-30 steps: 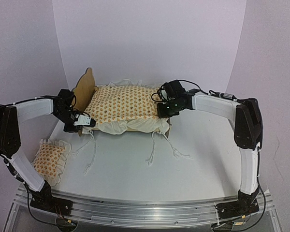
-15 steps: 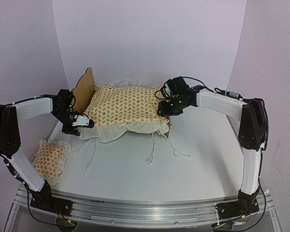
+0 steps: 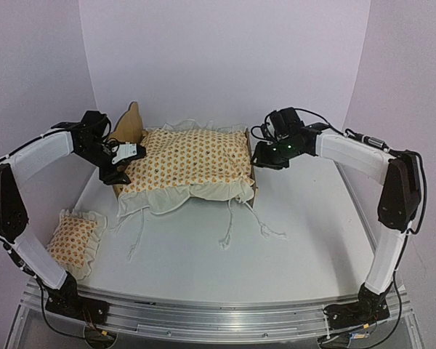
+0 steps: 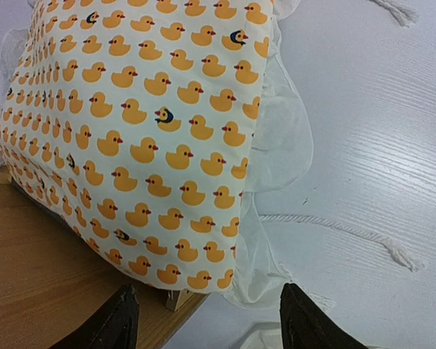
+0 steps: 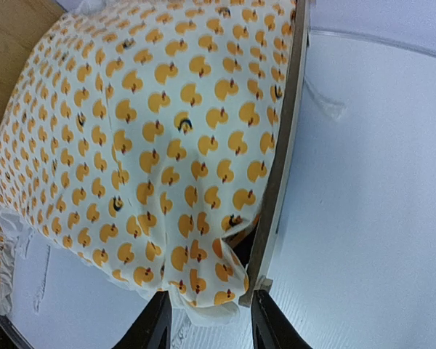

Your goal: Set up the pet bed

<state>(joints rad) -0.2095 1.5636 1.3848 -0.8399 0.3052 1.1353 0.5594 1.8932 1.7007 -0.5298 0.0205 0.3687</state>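
Fingers [image 4: 116,327] of the left arm and fingers [image 5: 269,323] of the right arm have let go and pulled back empty, so the duck cushion [image 3: 192,156] now lies on the pet bed [image 3: 131,120] far back on the surface [image 3: 298,240], and only the pillow [image 3: 76,236] is left.

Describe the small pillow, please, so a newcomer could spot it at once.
On the white table, the pet bed stands at the far side under a large duck-print cushion. The small pillow lies alone by the near left edge. It has the same print and ruffle, but is far smaller and off the bed.
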